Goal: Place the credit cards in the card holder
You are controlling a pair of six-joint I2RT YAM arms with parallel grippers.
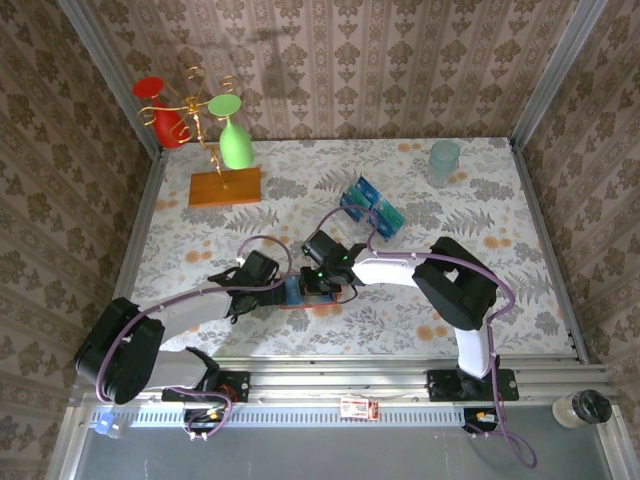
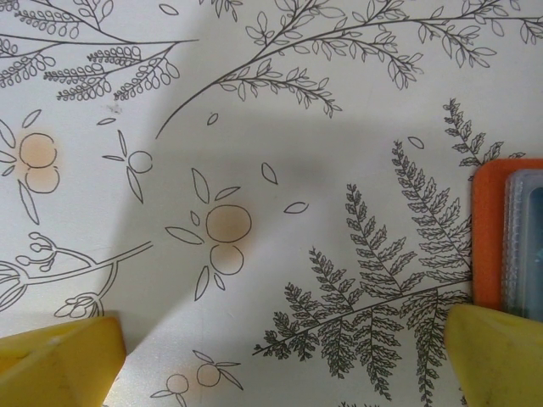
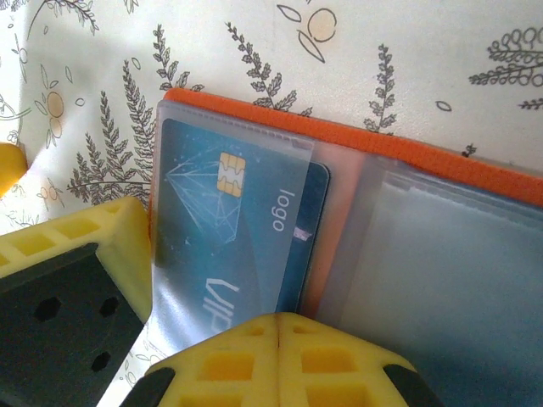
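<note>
The card holder lies open on the patterned cloth between both grippers, its orange-red edge framing clear sleeves. A teal-blue credit card sits mostly inside the left sleeve, slightly skewed. My right gripper is shut, and its closed tips rest on that card's near edge. The left gripper is open over bare cloth, with one finger by the card holder's left edge. That finger also shows in the right wrist view. More credit cards stand in a clear tray farther back.
The clear tray stands right of centre. An orange-brown wooden slab at the back left carries a wire stand with a red glass and a green glass. A pale cup stands at the back right. Metal rails border the table.
</note>
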